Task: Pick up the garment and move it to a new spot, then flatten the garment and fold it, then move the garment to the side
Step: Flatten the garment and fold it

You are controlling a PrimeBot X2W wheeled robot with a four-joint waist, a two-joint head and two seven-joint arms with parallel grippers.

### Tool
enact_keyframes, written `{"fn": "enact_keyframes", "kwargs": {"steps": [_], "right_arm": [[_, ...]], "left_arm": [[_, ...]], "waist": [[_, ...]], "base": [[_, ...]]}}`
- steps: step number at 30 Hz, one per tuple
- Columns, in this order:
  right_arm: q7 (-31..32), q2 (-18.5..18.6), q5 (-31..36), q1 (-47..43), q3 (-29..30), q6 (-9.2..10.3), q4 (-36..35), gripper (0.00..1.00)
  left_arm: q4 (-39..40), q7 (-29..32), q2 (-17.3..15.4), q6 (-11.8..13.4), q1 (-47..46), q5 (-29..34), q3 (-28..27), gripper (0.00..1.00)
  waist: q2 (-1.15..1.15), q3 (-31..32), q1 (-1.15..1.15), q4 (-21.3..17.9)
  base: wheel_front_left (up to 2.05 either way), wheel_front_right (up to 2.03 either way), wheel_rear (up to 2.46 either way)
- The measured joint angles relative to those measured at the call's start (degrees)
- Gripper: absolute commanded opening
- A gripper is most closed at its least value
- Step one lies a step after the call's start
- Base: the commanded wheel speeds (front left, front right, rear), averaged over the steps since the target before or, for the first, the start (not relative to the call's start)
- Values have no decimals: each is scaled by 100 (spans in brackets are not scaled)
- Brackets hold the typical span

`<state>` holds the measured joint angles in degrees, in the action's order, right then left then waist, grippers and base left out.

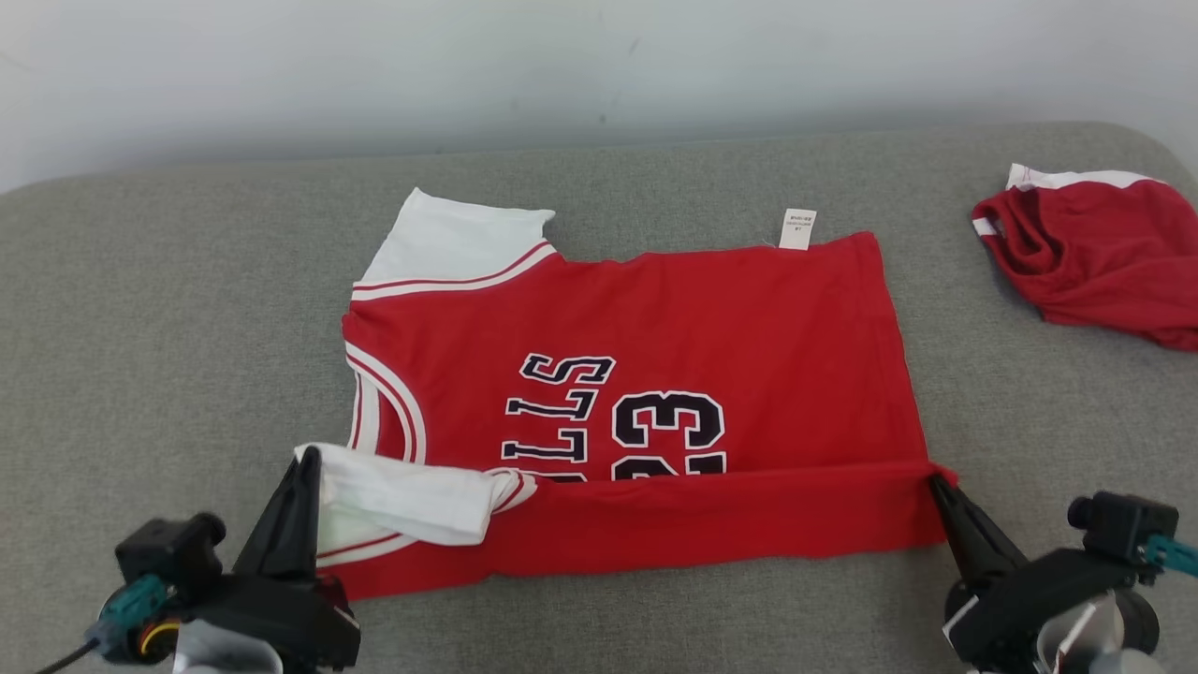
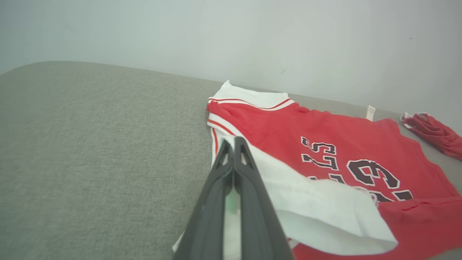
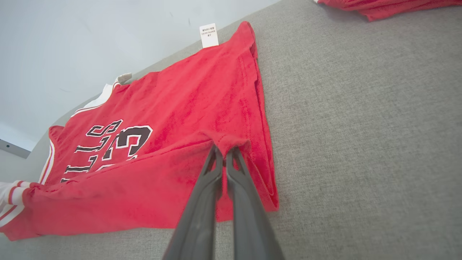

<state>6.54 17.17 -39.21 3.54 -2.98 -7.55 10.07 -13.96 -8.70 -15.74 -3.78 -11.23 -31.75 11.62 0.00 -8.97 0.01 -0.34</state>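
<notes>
Red jersey garment lies spread on the grey fabric-covered table, with its near edge turned up over the printed front. Left gripper: jaws clenched on the white sleeve at the fold's left end. Right gripper: jaws clenched on the red hem corner at the fold's right end. A second red garment sits crumpled at the far right, well apart.

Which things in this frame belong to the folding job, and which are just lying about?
In the job: red jersey, near edge folded over; left gripper, jaws shut on its white sleeve; right gripper, jaws shut on its hem corner.
Lying about: crumpled red garment at the far right of the grey surface.
</notes>
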Motion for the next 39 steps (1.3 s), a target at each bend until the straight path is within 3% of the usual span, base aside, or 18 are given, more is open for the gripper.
{"fn": "enact_keyframes", "kwargs": {"steps": [10, 11, 12, 13, 14, 23, 31, 39], "right_arm": [[-168, -25, 203, 788, -260, 0, 806, 0], [-232, -27, 203, 823, -272, 0, 873, 16], [-322, -29, 203, 845, -287, 0, 925, 81], [-376, -31, 198, 860, -305, 0, 972, 100], [-441, -36, 191, 870, -324, 0, 1020, 100], [-1170, 74, 189, 621, -400, 0, 1183, 100], [-1416, 133, 358, 260, -478, 0, 1359, 100], [-1513, 67, 627, 348, -564, 0, 1602, 100]], "left_arm": [[-1189, -133, 80, -185, -862, 104, 331, 0], [-1293, -158, 85, -220, -909, 118, 359, 0], [-1380, -196, 81, -229, -943, 127, 393, 12], [-1450, -260, 75, -233, -975, 156, 422, 56], [-1510, -313, 77, -237, -1004, 160, 431, 100], [-1427, -597, 219, -211, -584, 130, 192, 100], [-1077, -634, 343, -76, 226, 156, -104, 100], [-1332, -634, 420, -27, 366, 421, -143, 100]], "waist": [[0, -132, 0, -66], [0, -133, 0, -66], [0, -132, 0, -65], [0, -128, 0, -62], [0, -120, 0, -59], [0, 61, -1, -13], [0, 117, -2, 59], [0, 79, -2, 64]], "base": [[0, 0, 0], [0, 0, 0], [0, 0, 0], [0, 0, 0], [0, 0, 0], [0, 0, 0], [0, 0, 0], [0, 0, 0]]}}
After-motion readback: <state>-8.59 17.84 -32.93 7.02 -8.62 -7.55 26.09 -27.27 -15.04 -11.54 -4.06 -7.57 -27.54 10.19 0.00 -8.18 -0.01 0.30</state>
